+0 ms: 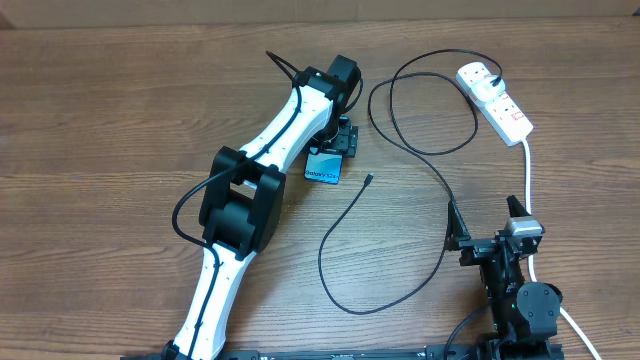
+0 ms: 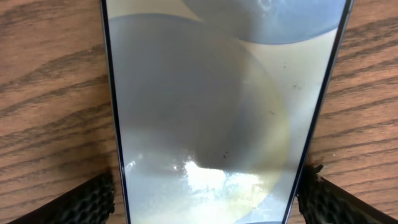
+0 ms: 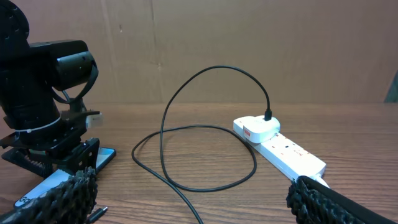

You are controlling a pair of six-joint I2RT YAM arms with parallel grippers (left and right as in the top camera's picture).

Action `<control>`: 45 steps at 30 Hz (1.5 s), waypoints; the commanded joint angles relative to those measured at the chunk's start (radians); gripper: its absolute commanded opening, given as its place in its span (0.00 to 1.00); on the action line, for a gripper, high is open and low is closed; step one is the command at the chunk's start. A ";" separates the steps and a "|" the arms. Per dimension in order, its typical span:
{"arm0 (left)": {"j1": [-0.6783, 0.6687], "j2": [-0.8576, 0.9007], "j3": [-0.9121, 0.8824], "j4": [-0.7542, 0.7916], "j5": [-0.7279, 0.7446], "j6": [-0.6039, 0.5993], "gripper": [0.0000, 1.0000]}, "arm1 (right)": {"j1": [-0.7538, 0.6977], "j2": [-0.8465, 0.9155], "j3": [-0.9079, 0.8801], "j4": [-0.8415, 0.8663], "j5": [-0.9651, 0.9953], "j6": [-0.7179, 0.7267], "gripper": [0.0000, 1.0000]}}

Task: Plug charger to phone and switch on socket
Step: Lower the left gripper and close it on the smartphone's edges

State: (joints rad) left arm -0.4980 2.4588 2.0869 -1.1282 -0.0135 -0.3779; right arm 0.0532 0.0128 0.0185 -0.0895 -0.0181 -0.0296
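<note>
A robot test bench in a lab: a bare wood-grain worktop (image 1: pixel 120 120), plain brown backing board (image 3: pixel 249 43), two mounted arms.

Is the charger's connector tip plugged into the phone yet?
No. The connector tip lies loose on the table, apart from the phone under the left gripper.

The left arm (image 1: pixel 262 150) has long white links joined by bulky black joint housings, with a thin black cable running along the white shell and looping out at the elbow and wrist. The right arm (image 1: pixel 515 285) shows mostly black parts, with a small grey block on top. Both claws' fingertips (image 3: pixel 71 196) carry black pads with a knobbly mesh texture
</note>
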 commanded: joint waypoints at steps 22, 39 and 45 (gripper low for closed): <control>-0.005 0.023 -0.044 0.000 0.006 0.015 0.76 | 0.005 -0.010 -0.010 0.005 0.009 0.003 1.00; -0.005 0.021 -0.042 -0.026 0.018 -0.005 0.73 | 0.005 -0.010 -0.010 0.005 0.009 0.003 1.00; -0.005 0.015 -0.031 -0.041 0.060 -0.005 0.72 | 0.005 -0.010 -0.010 0.005 0.009 0.003 1.00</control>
State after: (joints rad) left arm -0.4976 2.4538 2.0811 -1.1446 -0.0032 -0.3679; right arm 0.0532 0.0128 0.0185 -0.0895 -0.0177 -0.0292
